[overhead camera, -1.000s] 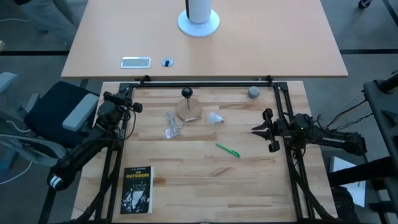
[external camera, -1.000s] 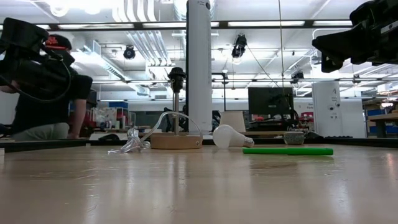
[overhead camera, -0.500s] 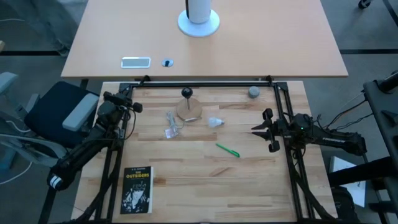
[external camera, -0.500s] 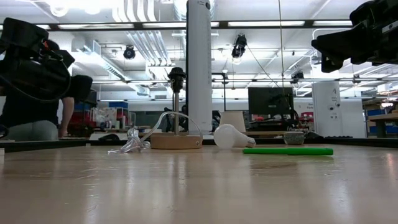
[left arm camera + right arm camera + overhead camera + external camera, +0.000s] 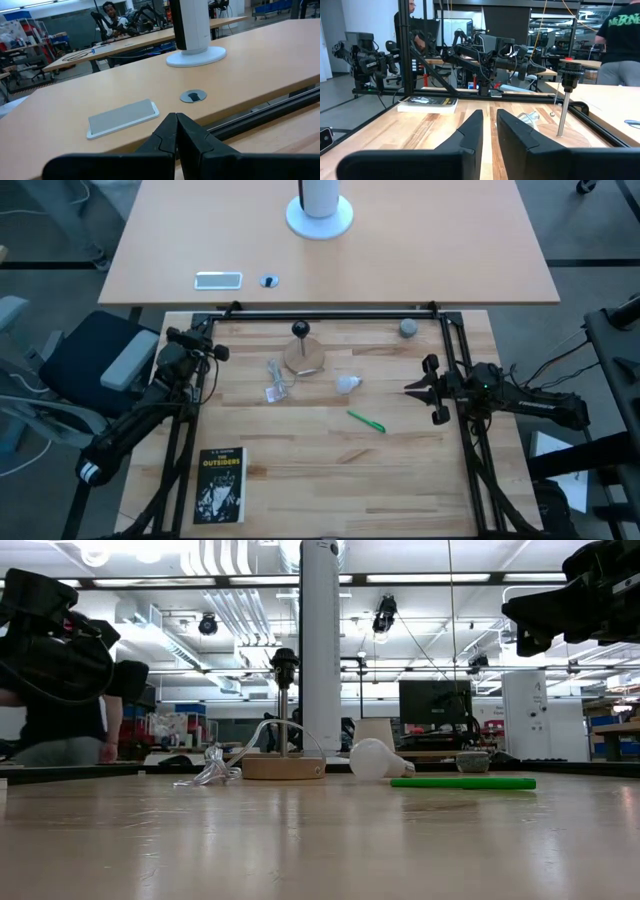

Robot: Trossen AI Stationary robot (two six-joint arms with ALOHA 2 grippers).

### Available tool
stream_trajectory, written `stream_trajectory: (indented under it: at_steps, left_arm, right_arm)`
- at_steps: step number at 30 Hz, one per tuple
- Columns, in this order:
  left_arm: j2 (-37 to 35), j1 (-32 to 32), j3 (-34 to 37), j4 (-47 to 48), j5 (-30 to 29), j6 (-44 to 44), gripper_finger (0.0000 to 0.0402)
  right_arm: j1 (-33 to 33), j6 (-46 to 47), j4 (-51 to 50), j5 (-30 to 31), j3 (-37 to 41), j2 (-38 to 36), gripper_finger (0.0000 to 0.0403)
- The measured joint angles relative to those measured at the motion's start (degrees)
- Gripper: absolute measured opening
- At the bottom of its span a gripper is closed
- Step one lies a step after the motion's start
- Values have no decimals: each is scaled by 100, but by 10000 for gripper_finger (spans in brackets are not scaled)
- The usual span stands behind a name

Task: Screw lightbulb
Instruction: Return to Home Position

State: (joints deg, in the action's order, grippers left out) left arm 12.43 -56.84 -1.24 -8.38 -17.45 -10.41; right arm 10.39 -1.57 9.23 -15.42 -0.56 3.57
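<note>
Currently, the lightbulb [image 5: 347, 384] is lying on its side on the table [image 5: 300, 470], free of any grip. It is lying just beside the lamp [image 5: 304, 352], to the right of the lamp base, and the lamp socket is standing empty. A pen [image 5: 366, 421] is lying near the lightbulb, on the side away from the lamp.

The step in hand is judged to be the return to rest. Any remaining travel should be kept high and slow. The round lightbulb is likely to roll if it is brushed, so nothing should be swept across the middle of the table.

The right gripper [image 5: 490, 112] is hanging at the right edge of the table. It is raised, pointing toward the lightbulb and well apart from it, with its fingers standing slightly parted and holding nothing. The left gripper [image 5: 176, 117] is waiting at the rear left corner, farther from the lightbulb and facing away from it, with its fingers pressed together.
</note>
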Motion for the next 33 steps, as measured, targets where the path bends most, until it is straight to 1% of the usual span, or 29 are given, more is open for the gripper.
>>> stream_trajectory:
  at_steps: [5, 19, 33]
  left_arm:
    - [0, -2, 0, 1, -1, 0, 0]
    - [-1, 0, -1, 2, 0, 0, 0]
    - [0, -2, -2, 2, 0, 0, 0]
  right_arm:
    - [-1, 0, -2, -1, 0, 0, 48]
    - [0, 0, -2, -2, 0, 0, 73]
    - [0, 0, -2, -2, 0, 0, 47]
